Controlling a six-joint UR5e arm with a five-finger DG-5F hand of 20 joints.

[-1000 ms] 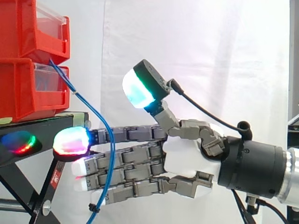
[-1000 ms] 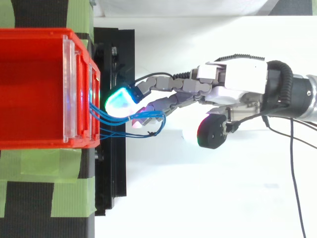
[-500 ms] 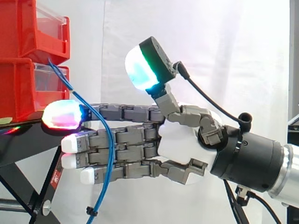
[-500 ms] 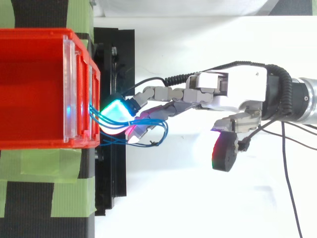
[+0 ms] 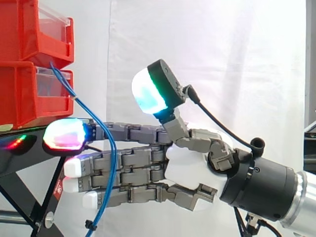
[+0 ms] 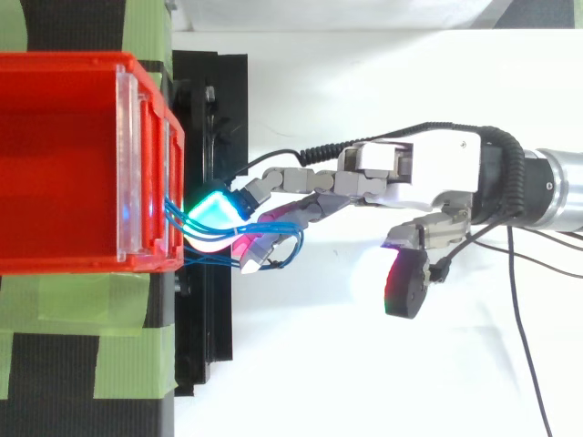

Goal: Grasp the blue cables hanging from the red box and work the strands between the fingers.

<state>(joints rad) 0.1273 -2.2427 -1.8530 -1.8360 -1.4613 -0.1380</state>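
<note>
Thin blue cables hang from the front of the lower red bin and run down across my hand's straight fingers. My hand reaches in level from the right, with its fingers stretched toward the stand. The topmost fingertip glows right beside the stand's edge. The thumb stands raised, well away from the cables. From above, the cables leave the red bin and loop around the fingertips of the hand. Whether any strand sits between two fingers I cannot tell.
Two red bins are stacked on a black stand at the left, with clear inserts at their fronts. Green tape runs under the bin. A white curtain hangs behind, and white table surface lies under the arm.
The hand has moved left toward the bins and its top finger has risen to the stand's edge. The thumb stayed raised. The cables' lower part shifted left with the fingers.
</note>
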